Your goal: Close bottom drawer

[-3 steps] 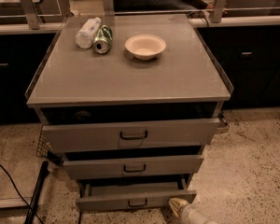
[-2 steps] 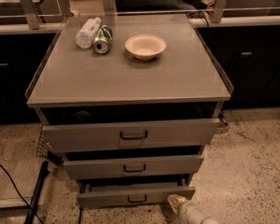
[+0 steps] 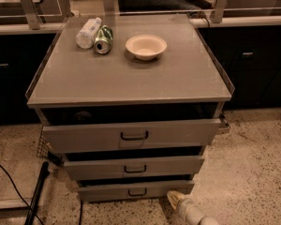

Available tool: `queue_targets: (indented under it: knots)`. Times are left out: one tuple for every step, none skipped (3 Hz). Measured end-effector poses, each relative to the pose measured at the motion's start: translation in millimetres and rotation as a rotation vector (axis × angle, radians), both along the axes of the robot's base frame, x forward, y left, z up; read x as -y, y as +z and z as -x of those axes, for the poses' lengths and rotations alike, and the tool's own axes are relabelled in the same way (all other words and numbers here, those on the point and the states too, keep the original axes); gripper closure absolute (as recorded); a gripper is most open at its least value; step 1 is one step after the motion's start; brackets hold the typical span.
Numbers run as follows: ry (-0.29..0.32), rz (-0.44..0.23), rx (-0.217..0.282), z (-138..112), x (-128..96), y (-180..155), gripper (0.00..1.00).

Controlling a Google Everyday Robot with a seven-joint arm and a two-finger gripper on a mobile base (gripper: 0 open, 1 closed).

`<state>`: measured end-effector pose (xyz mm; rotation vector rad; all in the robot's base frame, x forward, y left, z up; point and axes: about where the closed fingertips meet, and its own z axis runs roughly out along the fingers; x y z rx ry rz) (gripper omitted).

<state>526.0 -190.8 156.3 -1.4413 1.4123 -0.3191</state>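
I am at the pushing step: the gripper (image 3: 177, 199) is low by the bottom drawer (image 3: 107, 191), grip state I cannot tell. Next, I think, keep pushing the front inward.

Pale claw (image 3: 176, 198) low, right of centre, tip toward upper left.

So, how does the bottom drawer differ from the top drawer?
The bottom drawer has a narrower, shorter front than the top drawer. The bottom drawer's handle is smaller than the top drawer's. Both are grey and stand partly open. The gripper sits low, by the bottom drawer's right end.
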Motion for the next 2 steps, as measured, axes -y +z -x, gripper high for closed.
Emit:
queue_targets:
  knots:
    - [-0.007, -0.007, 0.042, -20.0, -2.7, -0.5, 1.0]
    - [-0.007, -0.007, 0.044, -19.4, -2.9, -0.5, 1.0]
